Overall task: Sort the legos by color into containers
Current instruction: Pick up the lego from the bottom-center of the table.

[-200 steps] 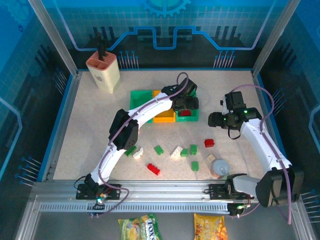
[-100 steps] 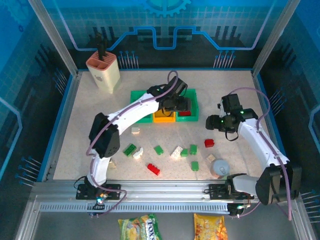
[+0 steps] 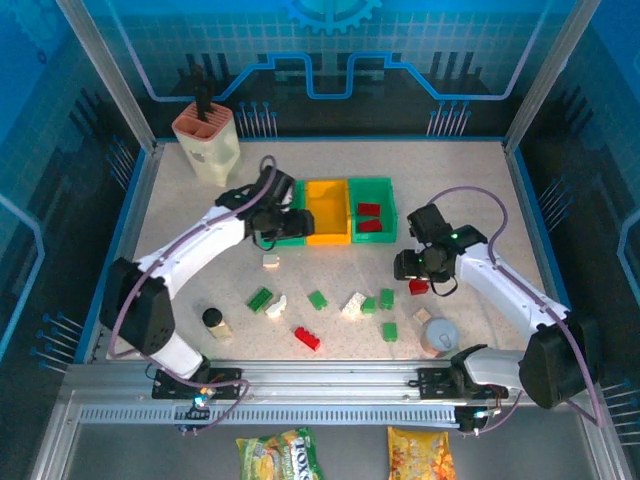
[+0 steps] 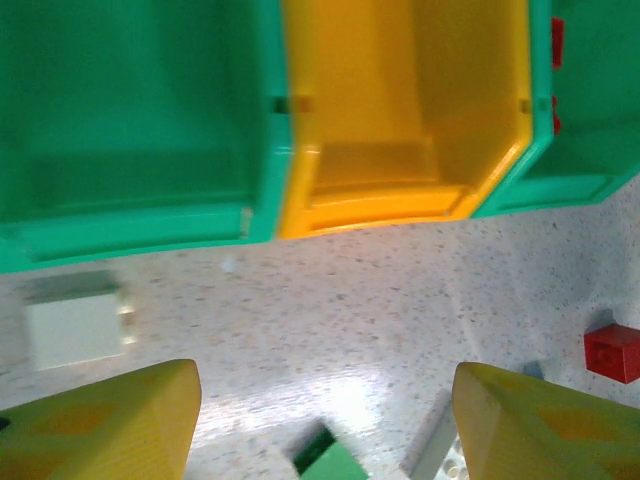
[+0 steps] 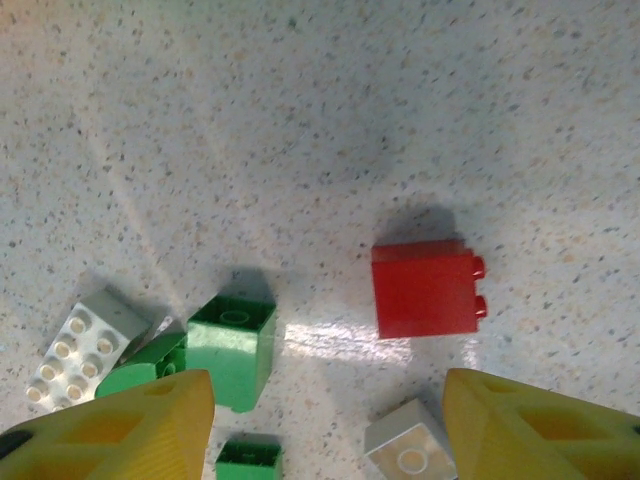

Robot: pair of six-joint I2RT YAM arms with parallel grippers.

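Three containers stand in a row at the back: a green bin (image 3: 298, 232) (image 4: 130, 130), a yellow bin (image 3: 328, 210) (image 4: 400, 110) and a second green bin (image 3: 372, 238) (image 4: 585, 130) with red legos (image 3: 369, 217) in it. My left gripper (image 3: 283, 228) (image 4: 325, 420) hangs open and empty over the first green bin's front edge, near a white lego (image 3: 270, 261) (image 4: 75, 325). My right gripper (image 3: 420, 272) (image 5: 325, 430) is open just above a red lego (image 3: 418, 287) (image 5: 425, 290). Green legos (image 3: 386, 297) (image 5: 232, 350) and white legos (image 3: 353, 305) (image 5: 75, 350) lie scattered on the table.
A beige slotted holder (image 3: 207, 145) stands at the back left. A small black-capped bottle (image 3: 213, 320) is at the front left, a grey cup (image 3: 440, 335) at the front right. Another red lego (image 3: 307, 338) lies near the front edge.
My left arm swung left from the right green bin to the left green bin, uncovering the bottle. My right gripper moved down and left toward the red lego, its jaws narrowing.
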